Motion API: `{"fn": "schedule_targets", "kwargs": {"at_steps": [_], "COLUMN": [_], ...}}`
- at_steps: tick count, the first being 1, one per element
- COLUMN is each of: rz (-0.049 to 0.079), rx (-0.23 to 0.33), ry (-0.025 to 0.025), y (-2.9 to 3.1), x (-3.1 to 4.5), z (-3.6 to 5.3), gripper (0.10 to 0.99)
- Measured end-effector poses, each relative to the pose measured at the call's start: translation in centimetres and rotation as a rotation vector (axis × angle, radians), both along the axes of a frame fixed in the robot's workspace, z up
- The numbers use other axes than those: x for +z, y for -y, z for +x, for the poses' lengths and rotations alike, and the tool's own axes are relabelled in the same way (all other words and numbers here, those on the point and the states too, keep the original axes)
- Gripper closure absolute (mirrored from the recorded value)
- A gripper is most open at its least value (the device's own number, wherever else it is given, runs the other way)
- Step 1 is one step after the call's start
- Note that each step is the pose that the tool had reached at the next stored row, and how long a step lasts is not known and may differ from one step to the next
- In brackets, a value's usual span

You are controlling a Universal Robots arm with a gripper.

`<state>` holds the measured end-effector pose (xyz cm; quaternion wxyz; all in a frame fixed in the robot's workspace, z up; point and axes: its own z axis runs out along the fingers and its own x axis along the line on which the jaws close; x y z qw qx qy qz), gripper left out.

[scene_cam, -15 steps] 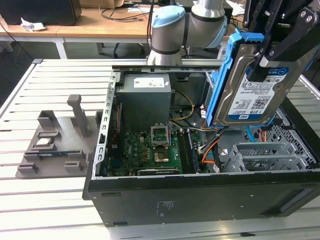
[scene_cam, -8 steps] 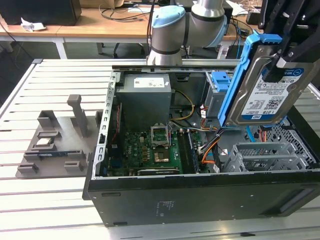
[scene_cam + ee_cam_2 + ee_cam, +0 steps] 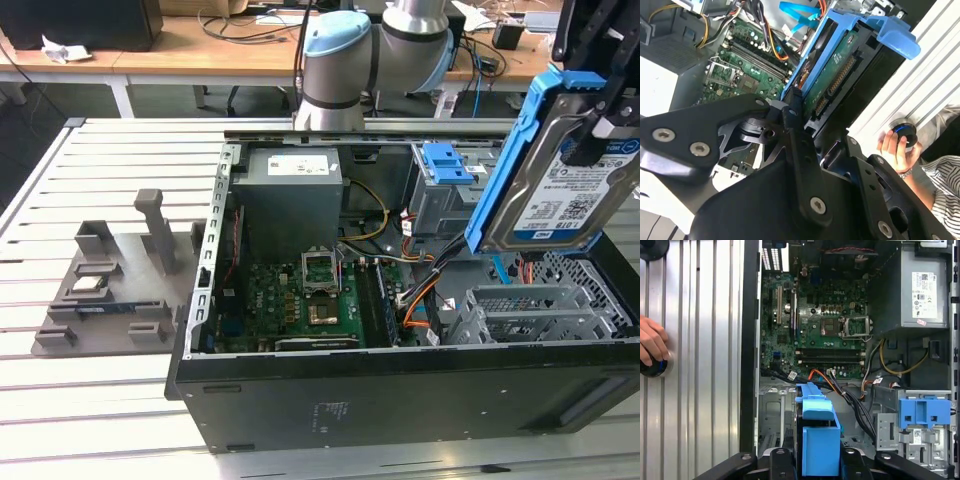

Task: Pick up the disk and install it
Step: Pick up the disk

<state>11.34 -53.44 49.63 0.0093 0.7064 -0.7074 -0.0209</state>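
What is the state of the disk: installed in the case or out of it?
Out: the pincer holds the disk tilted above the open case.

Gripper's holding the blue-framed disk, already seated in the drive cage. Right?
Not seated. In the exterior view the gripper holds the disk tilted in the air above the drive cage of the open case. The blue frame and the grip are as you say.

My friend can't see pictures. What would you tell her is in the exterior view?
The gripper holds the disk, silver with a blue frame, tilted in the air above the open computer case at the exterior view's right. A green circuit board lies inside the case, and a grey tray sits at the exterior view's left.
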Motion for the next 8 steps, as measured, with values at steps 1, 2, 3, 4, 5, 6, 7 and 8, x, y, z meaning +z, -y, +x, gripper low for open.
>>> {"fn": "schedule_targets", "kwargs": {"at_steps": [1,2,3,4,5,6,7,8], "rz": [0.000,0.000,0.000,0.000,0.000,0.000,0.000,0.000], "rx": [0.000,0.000,0.000,0.000,0.000,0.000,0.000,0.000], "ry": [-0.0001,-0.0002,-0.0002,-0.0003,-0.0003,-0.0003,-0.0004,-0.0003], "y": [0.00,0.00,0.00,0.00,0.00,0.02,0.13,0.35], "x": [-0.05,-0.08,-0.11,-0.15,-0.20,-0.37,-0.59,-0.78], "z": [0.39,0.60,0.87,1.05,1.22,1.39,1.41,1.43], "gripper": [0.722,0.722,0.722,0.722,0.722,0.722,0.722,0.722]}}
